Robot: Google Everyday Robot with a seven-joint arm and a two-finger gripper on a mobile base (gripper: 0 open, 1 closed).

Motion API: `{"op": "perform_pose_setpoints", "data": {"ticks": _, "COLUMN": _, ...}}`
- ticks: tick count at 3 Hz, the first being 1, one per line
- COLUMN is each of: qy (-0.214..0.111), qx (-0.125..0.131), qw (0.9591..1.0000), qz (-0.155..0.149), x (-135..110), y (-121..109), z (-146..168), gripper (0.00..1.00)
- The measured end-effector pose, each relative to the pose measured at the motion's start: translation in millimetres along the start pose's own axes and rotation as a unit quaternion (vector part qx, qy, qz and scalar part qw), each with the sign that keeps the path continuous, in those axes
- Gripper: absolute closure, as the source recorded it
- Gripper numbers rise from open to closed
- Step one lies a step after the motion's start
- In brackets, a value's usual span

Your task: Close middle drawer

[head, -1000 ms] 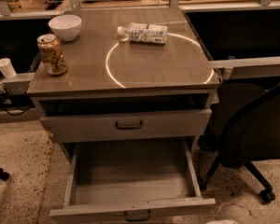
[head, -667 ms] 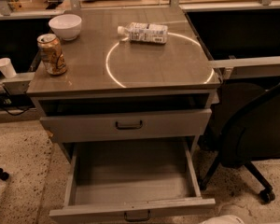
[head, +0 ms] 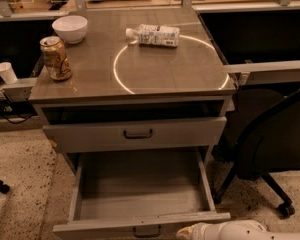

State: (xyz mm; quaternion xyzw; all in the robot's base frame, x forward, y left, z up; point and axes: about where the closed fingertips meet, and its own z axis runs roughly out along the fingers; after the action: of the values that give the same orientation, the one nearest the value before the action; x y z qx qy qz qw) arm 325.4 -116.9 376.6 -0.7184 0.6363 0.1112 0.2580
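The grey metal middle drawer (head: 140, 191) stands pulled fully out below the front edge of the brown cabinet-top surface (head: 160, 71); closing is not yet begun. The white end effector (head: 187, 232) sits by the drawer's front-right corner; I cannot tell its grip state.

Claw (head: 186, 232) cut off by bottom edge; middle drawer (head: 140, 191) front too.

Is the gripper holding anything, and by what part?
Cannot be told. The gripper is low beside the middle drawer, near its front panel, right of the handle.
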Motion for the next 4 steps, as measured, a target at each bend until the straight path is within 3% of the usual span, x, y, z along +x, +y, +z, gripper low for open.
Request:
{"op": "perform_pose_setpoints", "data": {"ticks": 1, "qy": -0.001, "qx": 0.025, "qw": 0.9996, "qz": 0.013, "x": 3.8, "y": -14.5, "z": -2.5, "gripper": 0.36}}
{"op": "perform_pose_setpoints", "data": {"ticks": 2, "qy": -0.001, "qx": 0.026, "qw": 0.9996, "qz": 0.013, "x": 3.8, "y": -14.8, "z": -2.5, "gripper": 0.13}}
{"op": "perform_pose_setpoints", "data": {"ticks": 3, "qy": -0.001, "qx": 0.026, "qw": 0.9996, "qz": 0.013, "x": 3.8, "y": -14.8, "z": -2.5, "gripper": 0.0}}
{"op": "perform_pose_setpoints", "data": {"ticks": 4, "qy": -0.001, "qx": 0.026, "qw": 0.9996, "qz": 0.013, "x": 3.8, "y": -14.8, "z": -2.5, "gripper": 0.0}}
